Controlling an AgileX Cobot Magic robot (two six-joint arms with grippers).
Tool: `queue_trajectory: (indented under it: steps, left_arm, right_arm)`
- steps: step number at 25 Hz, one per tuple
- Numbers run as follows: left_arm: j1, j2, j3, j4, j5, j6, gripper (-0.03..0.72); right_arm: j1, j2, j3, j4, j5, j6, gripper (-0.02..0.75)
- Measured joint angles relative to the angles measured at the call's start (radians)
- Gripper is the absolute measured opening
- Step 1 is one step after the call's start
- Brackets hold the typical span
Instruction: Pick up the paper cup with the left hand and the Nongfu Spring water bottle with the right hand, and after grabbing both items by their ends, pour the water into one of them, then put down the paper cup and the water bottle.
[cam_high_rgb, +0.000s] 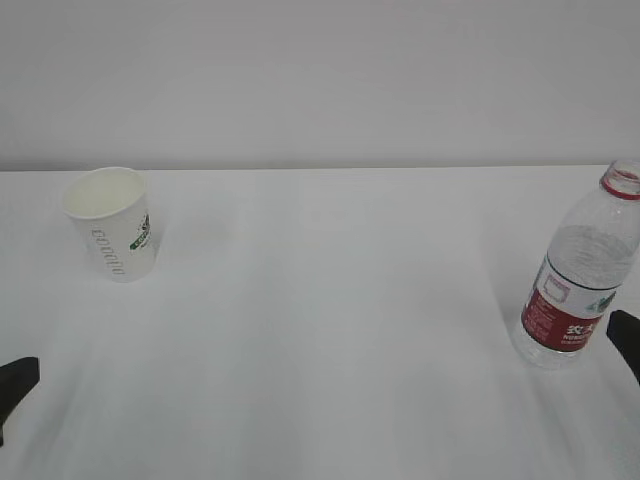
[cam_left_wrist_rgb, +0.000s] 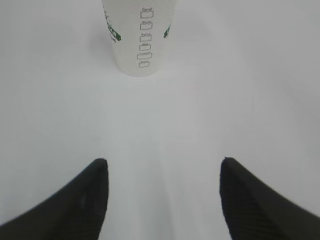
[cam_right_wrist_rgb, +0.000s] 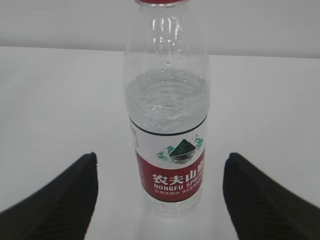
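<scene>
Left end effector (cam_left_wrist_rgb: 162, 200) wide open, empty, paper cup (cam_left_wrist_rgb: 140, 37) at 12 o'clock; right end effector (cam_right_wrist_rgb: 159, 200) likewise (Nongfu Spring water bottle (cam_right_wrist_rgb: 167, 130) between fingers, untouched).

Left hand (cam_left_wrist_rgb: 162, 200) and right hand (cam_right_wrist_rgb: 159, 197): matte black fingers (cam_left_wrist_rgb: 75, 205), finely ribbed texture (tapered to rounded tips); only dark corners seen in exterior view.

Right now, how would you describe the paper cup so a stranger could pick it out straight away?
Look at the white table and go to its far left side. The paper cup stands there upright and open-topped. It is white with a green logo and grey lettering, shorter than the clear water bottle far to the right.
</scene>
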Motion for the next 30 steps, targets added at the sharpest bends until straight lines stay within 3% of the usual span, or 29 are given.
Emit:
queue_trajectory:
  steps: [17,24,30]
  left_arm:
    - [0.000,0.119,0.000,0.133,-0.326,-0.040,0.507]
    - [0.000,0.169,0.000,0.131,-0.359,-0.042,0.507]
    - [0.000,0.342,-0.003,0.126,-0.493,-0.042,0.507]
  right_arm:
    - [0.000,0.327,0.000,-0.015,-0.310,0.002,0.588]
    - [0.000,0.351,0.000,-0.015,-0.339,0.002,0.587]
    - [0.000,0.351,0.000,-0.015,-0.343,0.002,0.587]
